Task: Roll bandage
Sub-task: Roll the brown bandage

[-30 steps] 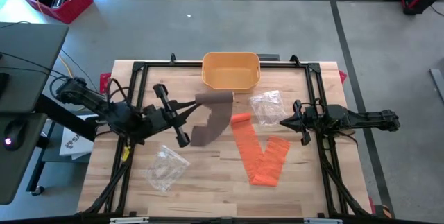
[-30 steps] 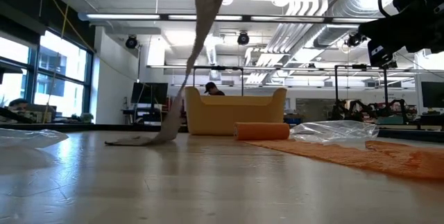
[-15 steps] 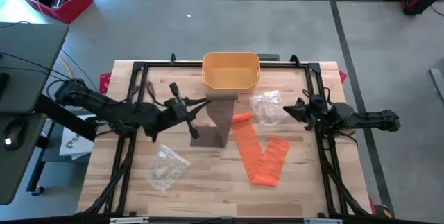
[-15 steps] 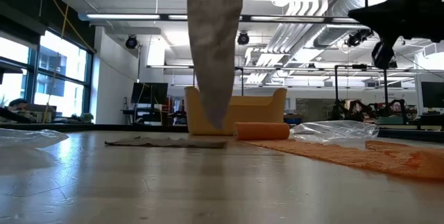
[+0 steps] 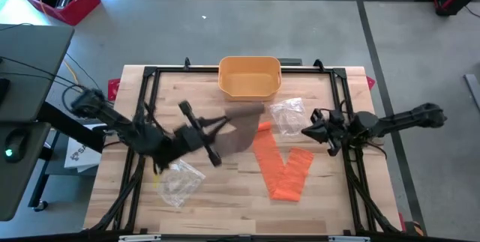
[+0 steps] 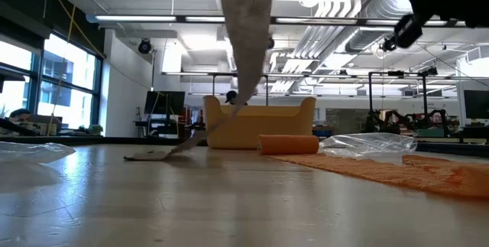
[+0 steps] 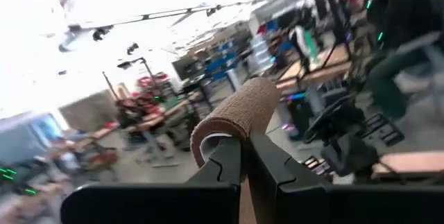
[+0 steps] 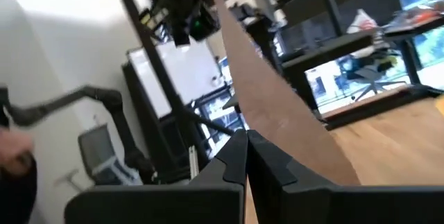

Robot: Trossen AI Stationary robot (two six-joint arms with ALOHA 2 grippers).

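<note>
Wooden boards made the table (image 5: 225, 197), with a workshop behind it in the low view. As landmark I took the orange bin (image 5: 250, 76) at the far edge.

Nearest to the camera side, well before the bin, lay an empty plastic bag (image 5: 180, 180), and to the right of it the orange bandage (image 5: 281, 163), unrolled flat, with its small rolled end (image 6: 288, 144) pointing toward the bin. A second plastic bag (image 5: 287, 115) lay just right of the bin's front.

The left gripper (image 7: 245, 156) was up in the air, before the bin and to its left. Its jaws were pressed together on the brown bandage (image 5: 238, 126), right under the rolled part (image 7: 232, 120), as the left wrist view showed. The roll's long axis ran along the jaws, out beyond their tips. From there the loose strip hung down away from the bin, and its tail (image 6: 157, 155) rested on the table.

The right gripper (image 5: 313, 128) was before the bin and to its right, near the second bag, also raised. Its jaws were together and held nothing; the brown strip (image 8: 270, 106) passed farther off in front of them.

My judgement: the left arm is clearly nearer and already has the roll, so the coming turn depends on the strip running down from the jaws, away from the bin.
</note>
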